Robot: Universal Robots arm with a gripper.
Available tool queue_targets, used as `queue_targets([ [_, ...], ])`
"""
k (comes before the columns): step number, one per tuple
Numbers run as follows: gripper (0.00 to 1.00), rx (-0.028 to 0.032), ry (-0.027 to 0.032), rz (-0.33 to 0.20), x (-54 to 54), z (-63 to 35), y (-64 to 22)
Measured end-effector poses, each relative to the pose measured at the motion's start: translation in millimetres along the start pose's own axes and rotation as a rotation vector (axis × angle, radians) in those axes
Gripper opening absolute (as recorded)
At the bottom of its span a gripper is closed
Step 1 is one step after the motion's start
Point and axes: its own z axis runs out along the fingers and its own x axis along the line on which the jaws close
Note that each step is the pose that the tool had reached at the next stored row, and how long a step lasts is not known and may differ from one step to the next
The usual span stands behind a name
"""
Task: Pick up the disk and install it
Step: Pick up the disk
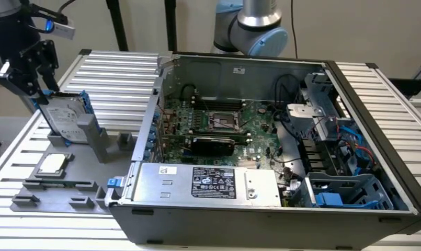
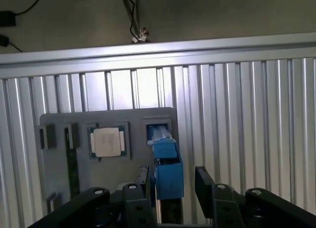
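Our black two-fingered gripper point(image 2: 173, 179) straddles the top edge of the flat silver-grey disk point(image 1: 64, 119) in its blue plastic carrier, fingers point(image 2: 203, 183) spread and not yet pinching (the wrist view leaves a gap on one side). The disk stands on edge in the grey plastic fixture tray point(image 1: 91, 168), which we judge keeps its top free for a grasp from above, outside the open metal computer case point(image 1: 231, 68).

Fixture tray point(image 1: 64, 197) beside the open computer case point(image 1: 266, 222)
The disk point(image 1: 60, 119) stands upright in the tray (CPU chip point(image 1: 52, 163) lying just before it), at the exterior view's left of the case.
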Motion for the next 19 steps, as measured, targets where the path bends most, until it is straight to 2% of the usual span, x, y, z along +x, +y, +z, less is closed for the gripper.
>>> queue_targets([
  [11,1.0,0.0005,-0.0014,-0.005,4.4,19.8,0.0],
  [18,1.0,0.0017,-0.0026,-0.008,4.5,21.4,1.4],
  [19,0.0,0.0017,-0.0027,-0.008,4.5,21.4,1.4],
])
